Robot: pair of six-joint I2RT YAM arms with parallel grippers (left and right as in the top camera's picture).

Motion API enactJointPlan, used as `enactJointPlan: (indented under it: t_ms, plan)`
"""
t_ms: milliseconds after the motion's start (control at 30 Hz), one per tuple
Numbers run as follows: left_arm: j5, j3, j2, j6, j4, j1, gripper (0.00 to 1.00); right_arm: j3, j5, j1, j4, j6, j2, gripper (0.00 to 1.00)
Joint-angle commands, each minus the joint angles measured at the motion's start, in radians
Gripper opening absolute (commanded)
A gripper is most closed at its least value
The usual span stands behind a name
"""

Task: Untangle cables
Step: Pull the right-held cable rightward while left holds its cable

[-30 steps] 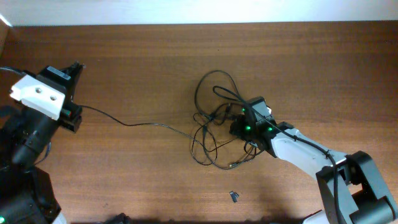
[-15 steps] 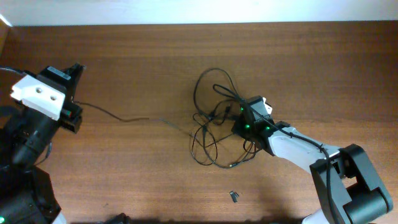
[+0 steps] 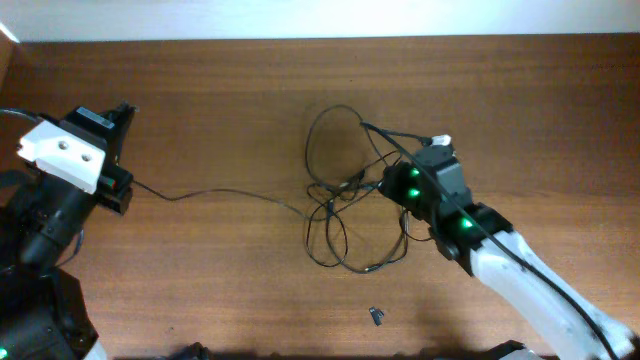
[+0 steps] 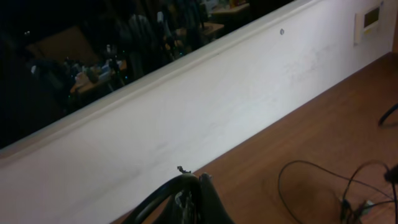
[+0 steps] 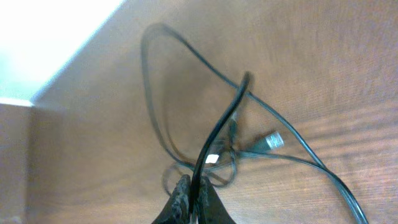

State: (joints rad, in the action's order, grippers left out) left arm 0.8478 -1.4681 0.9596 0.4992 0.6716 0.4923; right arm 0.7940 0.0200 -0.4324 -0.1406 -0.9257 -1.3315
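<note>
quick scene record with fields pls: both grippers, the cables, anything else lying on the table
left gripper: jaws shut, apparently on the end of one of the cables
right gripper: jaws shut on a strand lifted from the tangle
cables: looped and knotted mid-table, one strand running out to the left arm
loose piece: small, dark, lying apart from the tangle
table: brown wood
</note>
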Motion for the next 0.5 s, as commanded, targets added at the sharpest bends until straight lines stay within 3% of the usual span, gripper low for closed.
enactJointPlan:
  t_ms: [0,100,267,467]
  plan:
    - [-0.008,-0.005,0.006,-0.013,0.007,0.006,0.0,-0.003,-0.098,0.003,0.045,0.012,0.208,0.04]
    - [-0.008,-0.005,0.017,-0.013,0.017,0.006,0.0,-0.003,-0.186,0.003,0.137,0.047,0.36,0.04]
    - [-0.007,-0.005,0.052,-0.013,0.031,0.006,0.0,-0.003,-0.537,0.003,0.227,0.318,0.46,0.04]
    - [-0.007,-0.005,0.122,-0.036,0.048,0.006,0.0,-0.003,-0.532,0.001,0.202,0.401,0.433,0.04]
